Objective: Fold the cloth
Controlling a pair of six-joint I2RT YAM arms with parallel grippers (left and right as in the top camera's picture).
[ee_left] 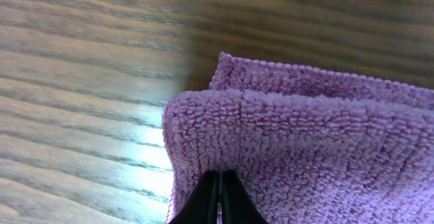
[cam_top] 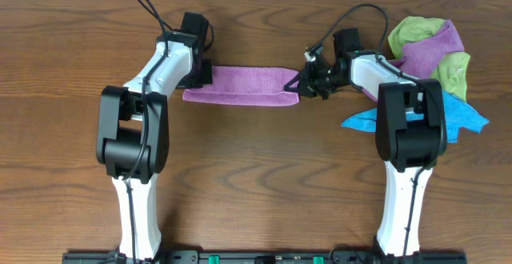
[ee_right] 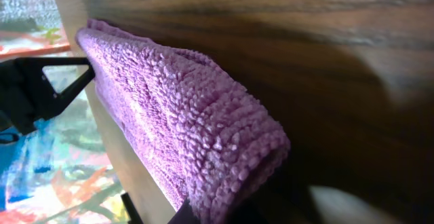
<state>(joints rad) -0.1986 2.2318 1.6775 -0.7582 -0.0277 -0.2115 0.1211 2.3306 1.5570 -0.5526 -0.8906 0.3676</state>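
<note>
The purple terry cloth (cam_top: 240,86) lies on the brown wood-grain table (cam_top: 256,176) as a long narrow band, already doubled over on itself, with one arm at each short end. Its long axis runs across the table from the left arm to the right arm. The two layered long edges sit on the near side, towards the robot's base, and the rounded fold lies on the far side.

The left gripper (cam_top: 202,78) has its jaws pressed together on the left end of the band. In the left wrist view the dark fingertips (ee_left: 211,198) meet with only a sliver of pile between them. The right gripper (cam_top: 304,82) is at the other end. Its wrist view shows the thick folded end of the cloth right up against the camera and only a scrap of dark finger beneath it, so I judge it clamped on the cloth too, though less surely.

To my eye the first fold is made and the band is held stretched between the two ends, ready for the second fold. That would call for one end to be carried over onto the other, halving the length, with corners kept square.

The heap of green, purple and blue spare cloths (cam_top: 432,56) lies beside the right arm, close enough to snag.
</note>
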